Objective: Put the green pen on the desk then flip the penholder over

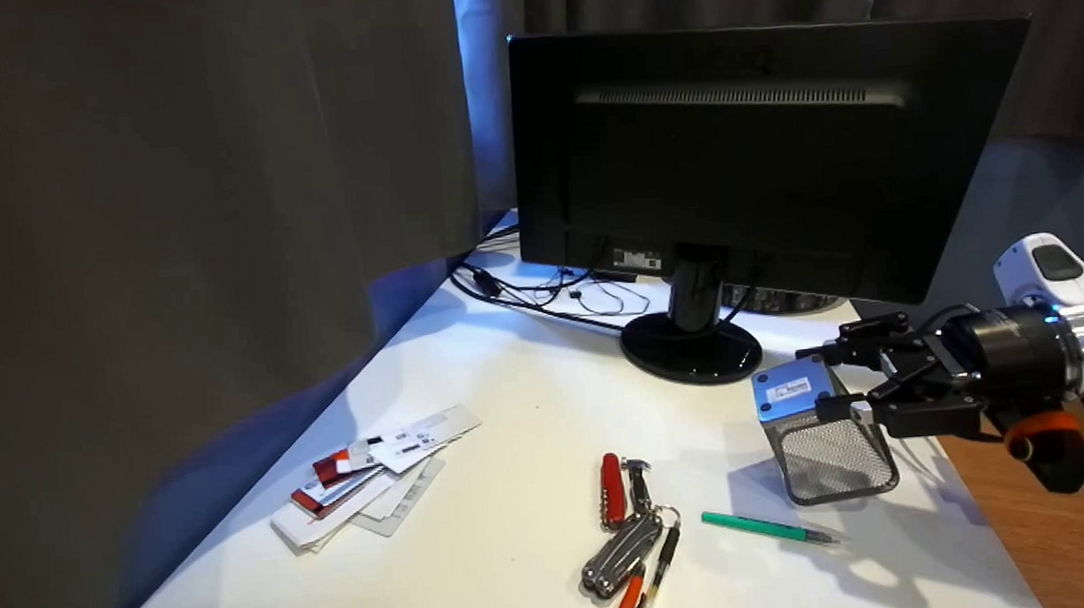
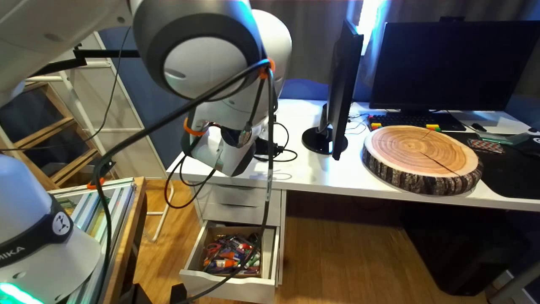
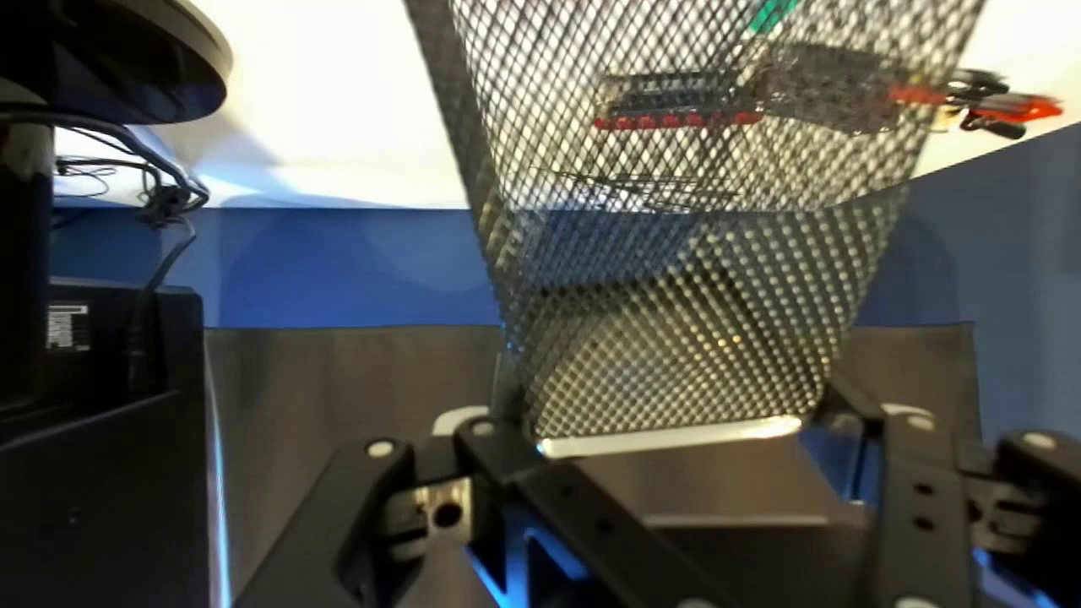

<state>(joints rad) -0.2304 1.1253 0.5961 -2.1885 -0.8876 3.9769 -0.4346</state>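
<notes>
The green pen (image 1: 756, 525) lies on the white desk (image 1: 519, 525), in front of the penholder. A bit of green (image 3: 771, 15) shows through the mesh in the wrist view. The penholder (image 1: 830, 460) is upside down and slightly tilted, its labelled base up and its open rim down. I cannot tell whether the rim touches the desk. My gripper (image 1: 822, 382) has its fingers on both sides of the base end and is shut on it. In the wrist view the penholder (image 3: 676, 253) fills the space between the fingers. An exterior view hides pen, penholder and gripper behind the arm (image 2: 206, 63).
A monitor (image 1: 761, 165) on a round black foot (image 1: 691, 349) stands behind the penholder. Red-handled tools and a multitool (image 1: 622, 556) lie left of the pen. Cards (image 1: 373, 473) lie further left. A wood slab (image 2: 422, 152) and an open drawer (image 2: 232, 289) also show.
</notes>
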